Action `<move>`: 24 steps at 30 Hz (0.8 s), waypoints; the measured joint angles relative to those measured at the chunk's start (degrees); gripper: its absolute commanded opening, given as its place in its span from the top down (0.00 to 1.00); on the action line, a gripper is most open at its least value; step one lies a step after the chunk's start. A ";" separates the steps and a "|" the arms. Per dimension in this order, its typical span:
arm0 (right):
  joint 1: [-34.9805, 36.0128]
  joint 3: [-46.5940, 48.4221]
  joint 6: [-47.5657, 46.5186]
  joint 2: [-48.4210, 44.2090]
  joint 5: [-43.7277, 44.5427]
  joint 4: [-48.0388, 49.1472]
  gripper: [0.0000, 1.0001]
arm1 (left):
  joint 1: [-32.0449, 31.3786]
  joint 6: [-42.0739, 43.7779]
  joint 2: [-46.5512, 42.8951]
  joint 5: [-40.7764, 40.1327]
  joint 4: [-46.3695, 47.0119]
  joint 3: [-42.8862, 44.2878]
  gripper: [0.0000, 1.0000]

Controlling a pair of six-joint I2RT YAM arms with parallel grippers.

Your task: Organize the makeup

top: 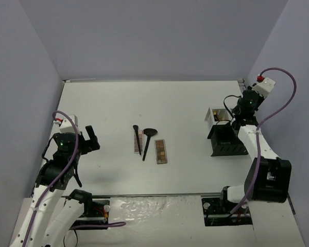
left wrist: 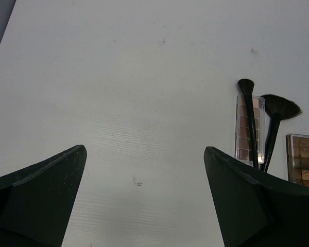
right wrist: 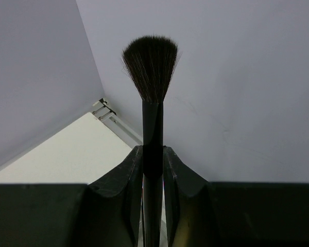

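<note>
Over the far end of the organizer rack (top: 227, 147): right gripper (right wrist: 153, 154) pinched tight on the black handle of a round-headed brush (right wrist: 152, 118), a short way below the bristles. Brush judged light, with a stiff, slick handle and a soft head that splays easily. Grip belongs on the handle, never the head, though the slim round shaft could twist between the pads. In the wrist view its long axis stands upright, bristles at top toward the wall corner. Tail end hidden below the fingers, so cannot tell whether it sits in a compartment. Well left of the rack, on the table (top: 113, 103), the rest lie together: small brush (top: 137, 139) lying along the pink palette (top: 137, 145), fan brush (top: 147, 144) just beside, and brown palette (top: 161, 151) nearest the rack. All run roughly near-to-far, brush heads at the far end. Palettes flat and rigid, so likely a pinch across the narrow width. Left gripper (left wrist: 144, 149) spread wide, holding nothing, farther left of the rack than the group.
</note>
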 measured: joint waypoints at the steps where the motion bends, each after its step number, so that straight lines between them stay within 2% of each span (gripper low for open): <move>1: -0.19 -0.04 -0.20 0.87 -0.08 1.07 1.00 | 0.00 0.00 0.02 0.00 0.00 0.00 0.03; 12: -0.30 -2.73 -1.20 10.20 -0.94 10.83 1.00 | 0.11 0.00 0.83 -0.02 0.00 0.00 0.03; 13: -0.30 -2.91 -1.20 10.95 -1.02 11.33 0.98 | 0.20 0.00 0.87 -0.02 0.00 0.00 0.03; 16: -0.30 -4.25 -1.20 12.03 -1.37 12.80 0.85 | 0.33 0.00 0.90 -0.02 0.00 0.00 0.03; 18: -0.29 -5.44 -1.15 12.04 -1.60 13.64 0.73 | 0.36 0.00 0.92 -0.01 0.00 0.00 0.03; 19: -0.28 -6.02 -1.09 12.02 -1.77 13.99 0.73 | 0.37 0.00 0.92 0.00 0.00 0.00 0.03; 22: -0.24 -7.50 -0.51 11.27 -2.70 13.89 0.52 | 0.37 0.00 0.92 0.00 0.00 0.00 0.03; 24: 0.22 -7.88 -0.11 9.80 -3.48 12.31 0.48 | 0.37 0.00 0.88 0.00 0.00 0.00 0.03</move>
